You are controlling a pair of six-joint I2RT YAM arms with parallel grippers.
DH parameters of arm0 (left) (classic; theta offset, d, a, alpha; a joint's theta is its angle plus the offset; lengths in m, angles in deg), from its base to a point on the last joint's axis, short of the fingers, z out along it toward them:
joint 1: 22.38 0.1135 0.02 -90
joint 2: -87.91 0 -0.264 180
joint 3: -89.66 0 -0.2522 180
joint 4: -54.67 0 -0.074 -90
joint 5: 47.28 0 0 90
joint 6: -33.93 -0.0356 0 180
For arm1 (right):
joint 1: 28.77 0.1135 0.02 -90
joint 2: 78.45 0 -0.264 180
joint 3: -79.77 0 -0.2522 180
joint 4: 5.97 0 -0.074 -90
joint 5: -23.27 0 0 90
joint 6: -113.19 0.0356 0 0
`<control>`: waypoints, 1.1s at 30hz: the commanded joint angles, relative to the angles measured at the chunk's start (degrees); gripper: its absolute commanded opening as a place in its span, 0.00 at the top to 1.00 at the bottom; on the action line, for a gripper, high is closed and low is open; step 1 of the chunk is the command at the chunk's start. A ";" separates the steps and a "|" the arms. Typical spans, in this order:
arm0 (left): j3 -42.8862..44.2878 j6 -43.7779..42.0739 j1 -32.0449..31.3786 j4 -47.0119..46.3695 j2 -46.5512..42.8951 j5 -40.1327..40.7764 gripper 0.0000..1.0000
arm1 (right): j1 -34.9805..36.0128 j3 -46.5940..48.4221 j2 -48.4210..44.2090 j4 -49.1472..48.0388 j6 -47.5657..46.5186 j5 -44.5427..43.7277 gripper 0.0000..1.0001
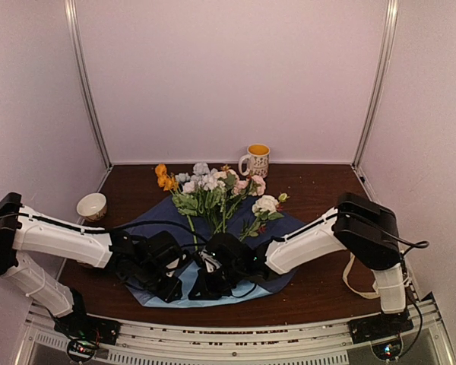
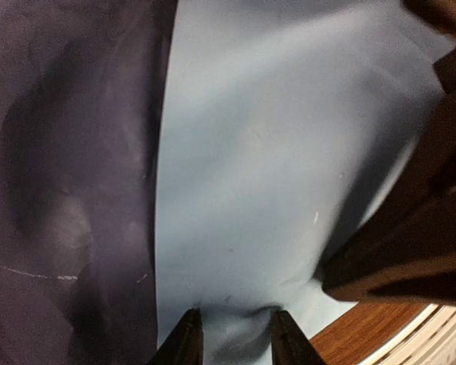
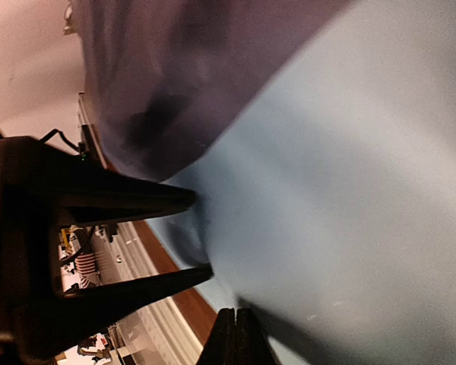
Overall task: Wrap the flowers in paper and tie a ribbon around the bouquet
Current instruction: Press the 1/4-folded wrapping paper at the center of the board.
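Has the left gripper point(image 2: 236, 341), empty, over a puckered fold at the near edge of the large, thin, creased blue paper sheet point(image 1: 159, 211), with jaws partly apart around the bunched, paler underside. Shows the right gripper point(image 3: 235, 323) just beside it with jaws fully closed, tips against the same pale face; cannot tell whether a layer is caught. Carries, on the sheet spread over the dark brown wooden table point(image 1: 319, 293), the bunch of artificial flowers point(image 1: 213, 190), green stems toward both grippers and white, pink and orange heads at the far side, with the long flat beige fabric ribbon point(image 1: 345, 277) on the table to the right, apart from the sheet.
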 commanded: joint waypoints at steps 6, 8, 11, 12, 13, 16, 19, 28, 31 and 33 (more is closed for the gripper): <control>4.98 -3.79 3.05 8.95 -4.64 -2.27 0.42 | -0.24 1.27 4.24 7.69 -0.19 -3.32 1.00; 5.98 -4.36 6.54 11.58 -7.17 -4.59 0.38 | -0.30 1.13 4.04 7.84 -0.32 -3.43 1.00; 3.80 -2.80 15.90 13.43 -13.95 -8.63 0.36 | -0.25 0.91 3.63 7.86 -0.44 -3.64 1.00; 2.70 -2.10 18.80 14.09 -16.28 -9.01 0.35 | -0.18 0.81 3.52 7.80 -0.47 -3.75 1.00; 1.74 -1.51 21.51 14.88 -18.91 -8.94 0.34 | -0.22 0.82 3.51 7.77 -0.45 -3.86 1.00; -0.84 0.33 29.00 17.66 -25.91 -7.73 0.28 | -0.08 0.88 3.38 7.68 -0.77 -3.81 1.00; -4.08 1.75 35.63 17.70 -30.30 -9.31 0.20 | -0.13 1.36 3.51 7.95 -1.19 -3.62 1.00; -9.36 9.88 43.88 13.39 -25.46 -9.49 0.24 | -0.03 1.41 3.40 7.84 -1.50 -3.59 1.00; -13.05 14.51 43.90 10.91 -28.46 -9.26 0.24 | 0.02 1.43 3.65 7.85 -1.54 -3.54 1.00; -14.70 16.73 43.93 11.53 -30.90 -7.78 0.24 | 0.03 1.86 3.66 8.12 -1.80 -3.59 1.00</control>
